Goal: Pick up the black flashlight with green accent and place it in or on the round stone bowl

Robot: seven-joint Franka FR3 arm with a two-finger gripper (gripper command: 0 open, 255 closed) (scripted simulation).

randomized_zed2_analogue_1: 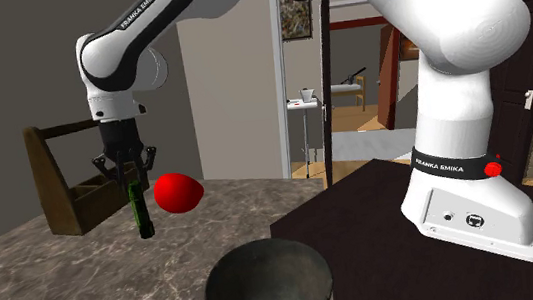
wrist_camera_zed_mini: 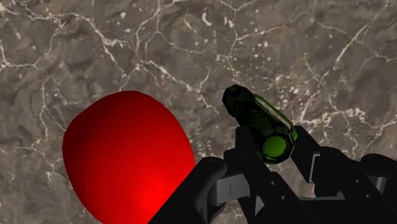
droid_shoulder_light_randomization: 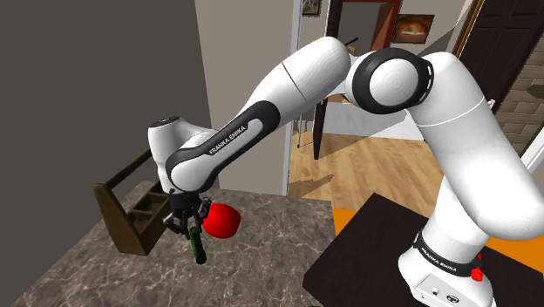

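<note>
The black flashlight (randomized_zed2_analogue_1: pixel 139 208) with green accents hangs nearly upright above the marble counter, clasped at its upper end by my gripper (randomized_zed2_analogue_1: pixel 128 174). In the shoulder view the flashlight (droid_shoulder_light_randomization: pixel 196 243) hangs below the gripper (droid_shoulder_light_randomization: pixel 183 222). From the wrist, the flashlight (wrist_camera_zed_mini: pixel 259 122) sits between the two fingers (wrist_camera_zed_mini: pixel 251 153), its green end cap toward the camera. The round dark stone bowl (randomized_zed2_analogue_1: pixel 267 284) stands on the counter near the second exterior view's bottom edge, well apart from the gripper.
A red rounded object (randomized_zed2_analogue_1: pixel 177 192) lies on the counter right beside the flashlight. A dark wooden tool caddy (randomized_zed2_analogue_1: pixel 72 183) stands by the grey wall behind the gripper. The robot's black stand (randomized_zed2_analogue_1: pixel 402 221) borders the marble counter (droid_shoulder_light_randomization: pixel 253 262).
</note>
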